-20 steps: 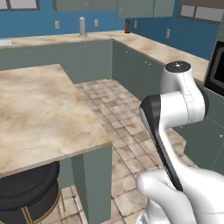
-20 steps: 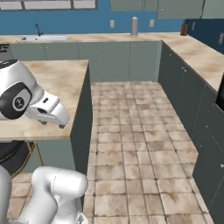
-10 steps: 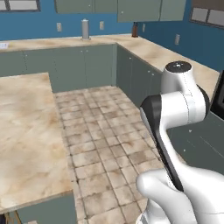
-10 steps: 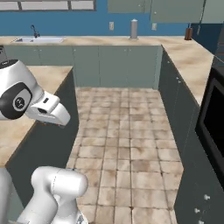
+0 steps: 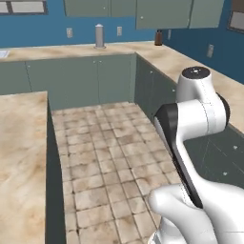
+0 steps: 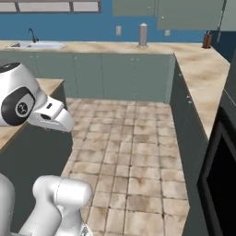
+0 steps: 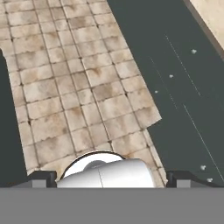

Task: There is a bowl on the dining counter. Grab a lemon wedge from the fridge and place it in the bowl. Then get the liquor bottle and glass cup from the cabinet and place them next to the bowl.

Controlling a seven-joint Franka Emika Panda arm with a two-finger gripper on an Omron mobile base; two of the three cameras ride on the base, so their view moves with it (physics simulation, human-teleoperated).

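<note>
My gripper (image 7: pixel 111 178) points down at the tiled floor, open, with nothing between its two dark fingertips (image 7: pixel 41 177). The beige marbled dining counter (image 5: pixel 19 157) runs along the left; one corner of it shows behind my arm (image 6: pixel 50 85). Grey-green wall cabinet doors (image 5: pixel 162 12) hang shut above the far counter, and also show in the right base view (image 6: pixel 189 14). The bowl, lemon wedge, fridge, liquor bottle and glass cup are out of view.
An L-shaped beige-topped counter (image 5: pixel 190 66) wraps the back and right, with a sink (image 6: pixel 34 44), a grey cylinder (image 5: pixel 99 35) and a small dark brown object (image 5: pixel 158 37) in the corner. A dark oven front (image 6: pixel 221 179) is at right. Tiled floor (image 5: pixel 109 157) lies between.
The whole picture has shifted: the base has moved, so the dining counter slides left and the back and right counters come closer. The gripper stays open.
</note>
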